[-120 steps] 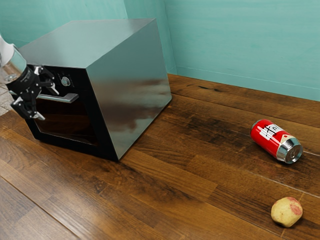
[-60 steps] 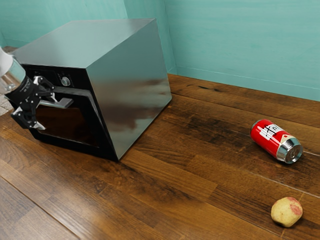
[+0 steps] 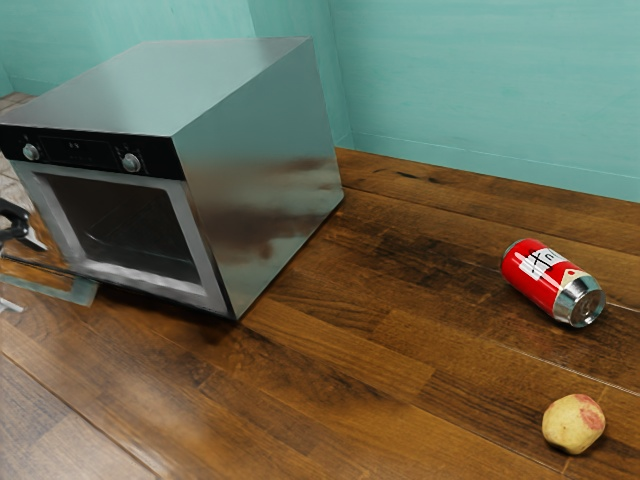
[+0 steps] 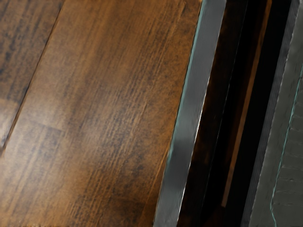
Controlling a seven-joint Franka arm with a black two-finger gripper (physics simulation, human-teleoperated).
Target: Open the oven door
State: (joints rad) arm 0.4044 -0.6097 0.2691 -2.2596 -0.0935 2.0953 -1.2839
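Apple (image 3: 574,424): one, on wooden table (image 3: 330,375). Red can (image 3: 545,278): lying, well apart from oven (image 3: 260,180), planks between. Oven door (image 3: 82,291): lowered open, at oven's bottom front edge. Black gripper (image 3: 18,232): near door, cropped by frame edge; grip undeterminable.

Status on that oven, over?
Gripper at exterior view's left edge, by the door. Door open, folded down. Can and fruit well clear of it.

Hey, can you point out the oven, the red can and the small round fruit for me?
Oven (image 3: 245,175): exterior view, on its shiny side wall.
Red can (image 3: 543,284): exterior view, on its curved side.
Fruit (image 3: 573,424): exterior view, on its yellowish skin.
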